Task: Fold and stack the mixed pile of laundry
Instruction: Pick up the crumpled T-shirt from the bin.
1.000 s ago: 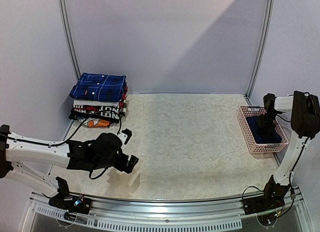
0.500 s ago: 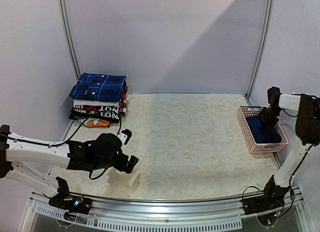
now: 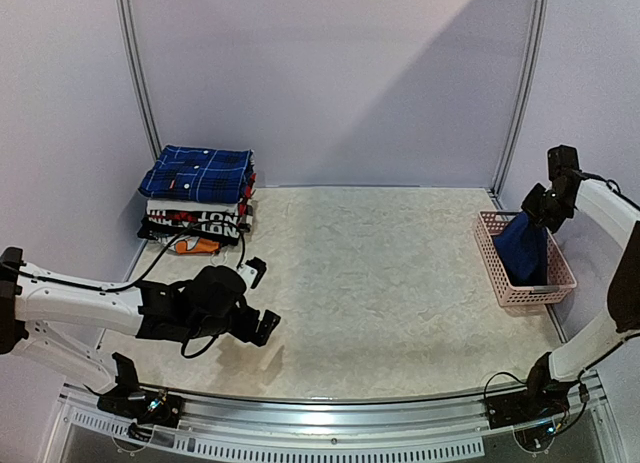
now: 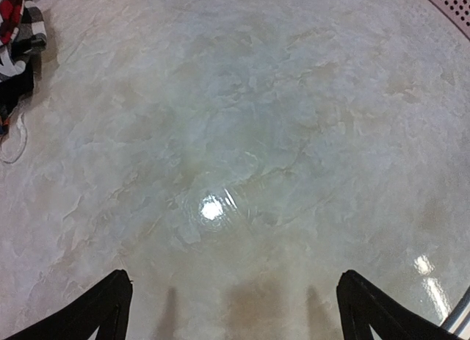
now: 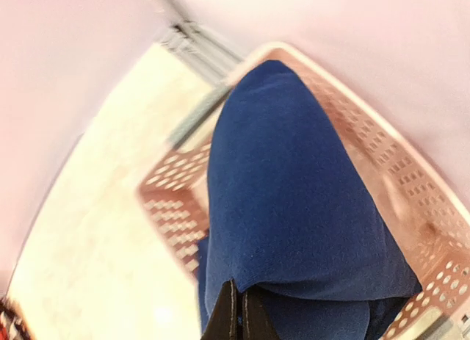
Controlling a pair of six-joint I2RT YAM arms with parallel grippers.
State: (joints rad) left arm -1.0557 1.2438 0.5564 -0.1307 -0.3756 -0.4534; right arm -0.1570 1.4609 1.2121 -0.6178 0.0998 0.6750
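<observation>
My right gripper point(image 3: 545, 205) is shut on a fold of the navy T-shirt point(image 3: 523, 248), which hangs from it, its lower end still inside the pink basket point(image 3: 527, 295). The right wrist view shows the shut gripper point(image 5: 239, 310) pinching the navy T-shirt point(image 5: 294, 193) above the basket point(image 5: 411, 171). The dark-blue plaid shirt point(image 3: 198, 173) lies folded on top of the stack at the back left. My left gripper point(image 3: 262, 299) hovers low over the table's front left, open and empty; in its wrist view the gripper point(image 4: 235, 310) has only bare tabletop between its wide-apart fingers.
Under the plaid shirt lie folded white and black red-lettered garments point(image 3: 195, 223), whose edge point(image 4: 18, 39) shows in the left wrist view. The basket stands against the right wall. A marbled table point(image 3: 370, 273) stretches between the stack and the basket.
My right gripper has risen from inside the basket and pulled the navy T-shirt up with it. The left arm has barely moved.
</observation>
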